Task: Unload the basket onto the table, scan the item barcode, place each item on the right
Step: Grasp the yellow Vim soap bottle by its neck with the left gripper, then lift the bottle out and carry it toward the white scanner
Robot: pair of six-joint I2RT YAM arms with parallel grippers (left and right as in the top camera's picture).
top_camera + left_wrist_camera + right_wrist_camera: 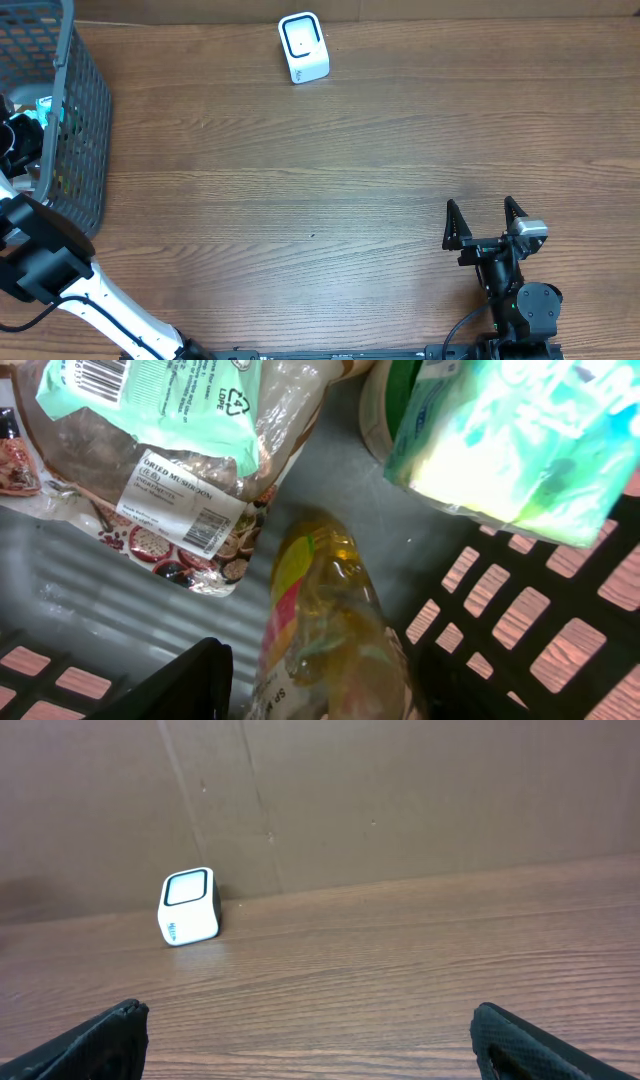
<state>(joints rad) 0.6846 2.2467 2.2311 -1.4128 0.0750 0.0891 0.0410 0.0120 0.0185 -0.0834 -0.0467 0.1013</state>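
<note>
Jaws wide, R gripper (480,206); L arm (100,295) in basket (85,110)

Scanner (303,47): small white box-shaped unit with rounded corners and a dark-framed window on its face. Standing upright on the desk (350,200) at the far edge, near the back wall, window turned toward the near side. Well apart from the basket (85,120).

Bottle (325,620): clear plastic, filled with yellow liquid, wrapped in a yellow, pink and green label. Standing upright on the grey basket floor, just beside the black lattice wall and a bag of dried mushrooms (150,450). Upper end cut off at the frame edge. Barcode on the bottle not discernible.
</note>
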